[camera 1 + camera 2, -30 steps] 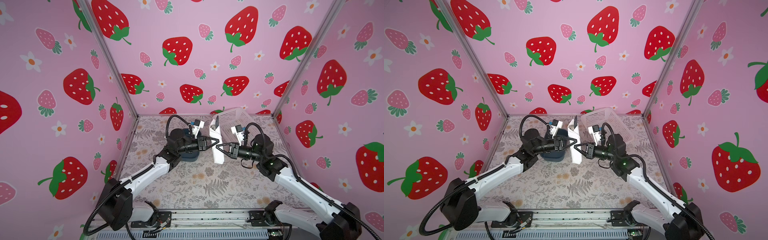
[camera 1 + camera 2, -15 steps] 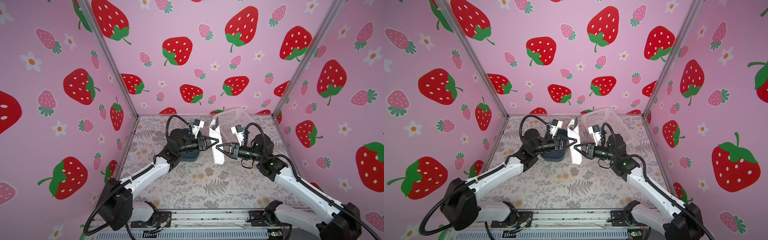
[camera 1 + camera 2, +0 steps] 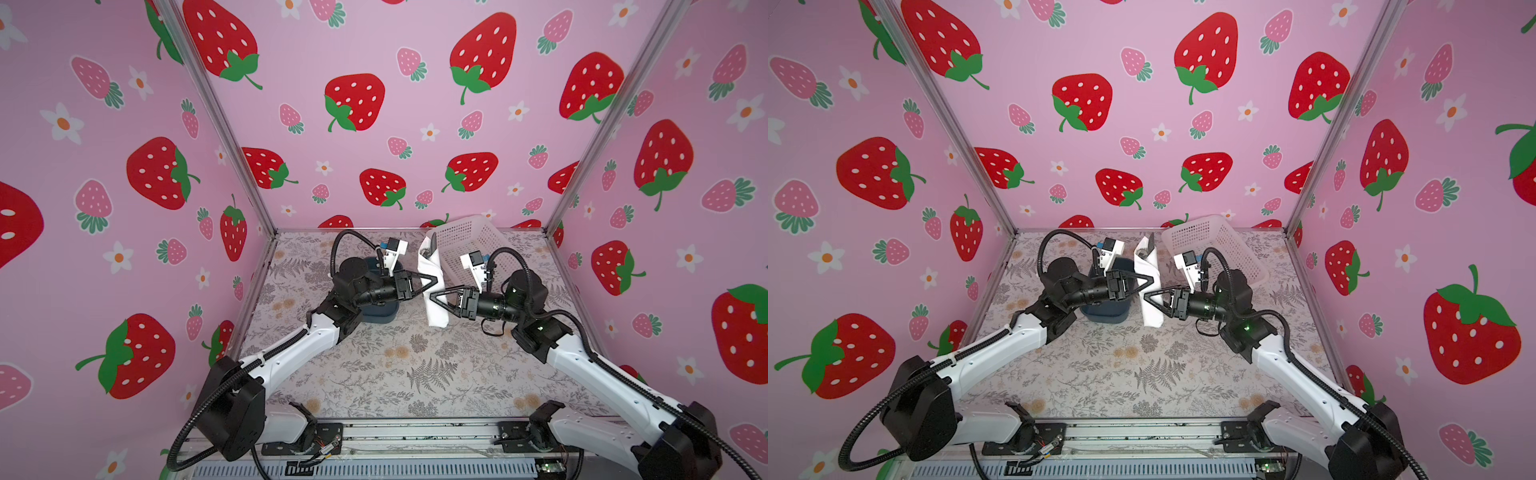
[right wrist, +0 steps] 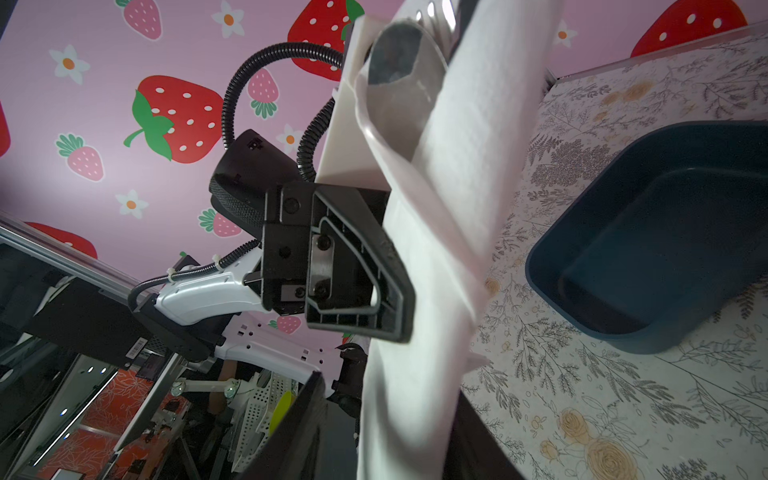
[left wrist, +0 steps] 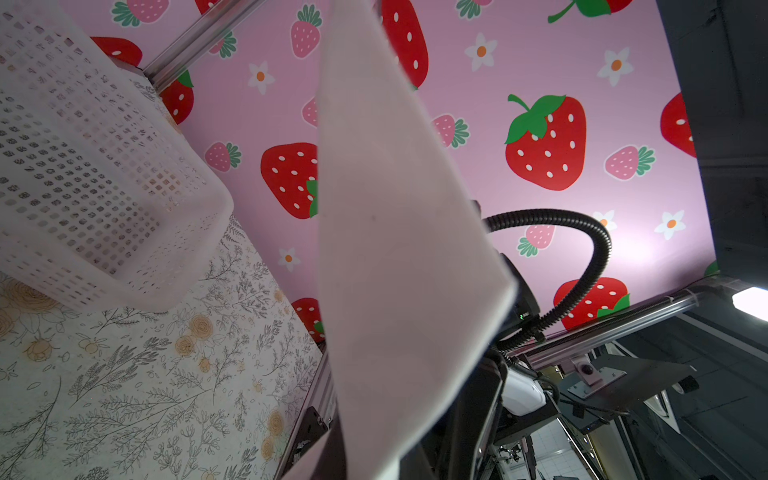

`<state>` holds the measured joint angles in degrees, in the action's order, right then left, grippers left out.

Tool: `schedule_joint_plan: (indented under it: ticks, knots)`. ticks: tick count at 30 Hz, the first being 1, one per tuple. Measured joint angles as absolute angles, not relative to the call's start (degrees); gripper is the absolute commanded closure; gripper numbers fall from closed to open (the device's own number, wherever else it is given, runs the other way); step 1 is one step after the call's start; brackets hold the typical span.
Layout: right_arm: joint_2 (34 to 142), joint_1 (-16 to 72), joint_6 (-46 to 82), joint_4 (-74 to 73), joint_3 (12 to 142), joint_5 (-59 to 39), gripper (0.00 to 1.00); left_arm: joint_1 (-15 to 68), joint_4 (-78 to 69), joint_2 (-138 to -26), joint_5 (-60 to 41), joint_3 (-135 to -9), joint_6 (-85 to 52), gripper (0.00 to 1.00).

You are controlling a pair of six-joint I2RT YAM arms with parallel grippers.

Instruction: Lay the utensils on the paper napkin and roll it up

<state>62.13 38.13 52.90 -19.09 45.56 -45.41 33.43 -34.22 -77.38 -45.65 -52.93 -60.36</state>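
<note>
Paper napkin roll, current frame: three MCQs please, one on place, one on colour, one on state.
1. Where is the paper napkin? A in the white basket; B between the left gripper and right gripper; C flat on the table.
2. Tub colour? A dark blue; B yellow; C red.
3. Left gripper? A wide open; B shut on the napkin; C out of view.
Answers: 1B, both top views show the roll between the two arms; 2A, the right wrist view shows it dark blue; 3B, its fingers pinch the roll.
</note>
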Motion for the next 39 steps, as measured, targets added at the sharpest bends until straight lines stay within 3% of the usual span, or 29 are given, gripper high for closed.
schedule_joint_plan:
  ticks: [6,10,19,22,30,39]
  knots:
    - [63.2,38.3,53.4,-20.1,45.5,-46.2,0.73,33.4,-35.0,-77.4,-45.7,-52.9,-60.6,0.85]
    - [63.2,38.3,53.8,-20.1,45.5,-46.1,0.83,33.4,-35.0,-77.4,-45.6,-52.9,-60.6,0.79]
    - [61.8,38.3,53.7,-19.6,45.5,-44.9,0.86,33.4,-34.4,-77.4,-45.7,-52.8,-59.6,0.47]
    - [61.7,38.3,53.7,-19.5,45.5,-44.7,0.86,33.4,-34.0,-77.4,-46.1,-52.3,-59.3,0.42]
    - [61.7,38.3,53.8,-19.2,45.5,-44.2,0.86,33.7,-32.8,-77.4,-47.3,-52.0,-58.6,0.45]
    - [61.8,38.3,53.8,-19.2,45.5,-44.2,0.86,33.8,-33.3,-77.4,-47.6,-52.1,-58.8,0.57]
